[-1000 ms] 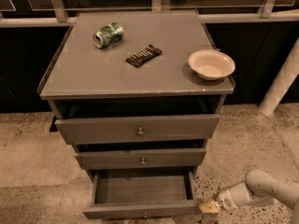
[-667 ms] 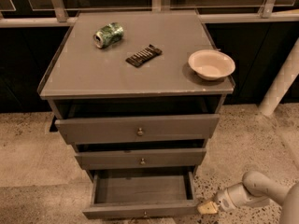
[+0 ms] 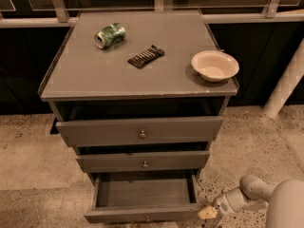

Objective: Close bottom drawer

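The bottom drawer [image 3: 145, 194] of the grey cabinet is pulled far out, its inside showing empty. Its slim front panel [image 3: 142, 215] with a tiny knob sits at the lower edge of the camera view. My gripper [image 3: 205, 213] is low at the right, just beside the right end of the drawer's front panel, on a white arm [image 3: 256, 194] coming from the lower right. The middle drawer [image 3: 144, 161] and the top drawer [image 3: 140, 130] stand slightly out.
On the cabinet top [image 3: 85, 77] lie a crushed green can [image 3: 110, 35], a dark snack bar [image 3: 146, 56] and a pale bowl [image 3: 214, 65]. A white post [image 3: 285, 82] stands at the right. Speckled floor [image 3: 33, 175] surrounds the cabinet.
The arm and gripper have edged a little to the left, towards the drawer's right front corner. The drawer has not visibly moved.
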`<state>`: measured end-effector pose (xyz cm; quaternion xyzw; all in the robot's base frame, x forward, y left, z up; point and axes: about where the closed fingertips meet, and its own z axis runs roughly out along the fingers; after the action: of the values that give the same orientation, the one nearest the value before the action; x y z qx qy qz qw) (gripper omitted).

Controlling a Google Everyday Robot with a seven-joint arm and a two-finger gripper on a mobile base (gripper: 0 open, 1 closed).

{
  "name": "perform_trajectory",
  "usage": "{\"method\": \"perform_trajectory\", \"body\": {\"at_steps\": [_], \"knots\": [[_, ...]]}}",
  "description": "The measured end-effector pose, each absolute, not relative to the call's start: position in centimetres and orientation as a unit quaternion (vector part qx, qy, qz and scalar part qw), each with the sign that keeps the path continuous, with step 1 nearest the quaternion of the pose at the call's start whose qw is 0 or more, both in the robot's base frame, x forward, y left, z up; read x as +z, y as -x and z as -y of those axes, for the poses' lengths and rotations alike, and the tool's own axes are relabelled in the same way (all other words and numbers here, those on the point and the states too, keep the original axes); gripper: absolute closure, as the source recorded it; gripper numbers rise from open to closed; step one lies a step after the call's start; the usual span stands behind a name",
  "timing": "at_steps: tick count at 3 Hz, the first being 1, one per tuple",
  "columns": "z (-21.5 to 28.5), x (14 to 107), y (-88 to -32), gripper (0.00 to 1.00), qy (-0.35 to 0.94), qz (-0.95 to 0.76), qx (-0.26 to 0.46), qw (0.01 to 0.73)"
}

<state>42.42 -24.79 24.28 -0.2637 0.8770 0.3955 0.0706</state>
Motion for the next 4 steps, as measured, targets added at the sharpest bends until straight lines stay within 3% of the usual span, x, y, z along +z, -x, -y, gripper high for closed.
{"method": "perform_trajectory", "body": {"at_steps": [2,4], "knots": [[24.5,21.1,-42.3,1.0,0.249,-0.88,0.403,0.031],[25.2,18.8,-42.5,1.0,0.263,-0.88,0.394,0.039]]}}
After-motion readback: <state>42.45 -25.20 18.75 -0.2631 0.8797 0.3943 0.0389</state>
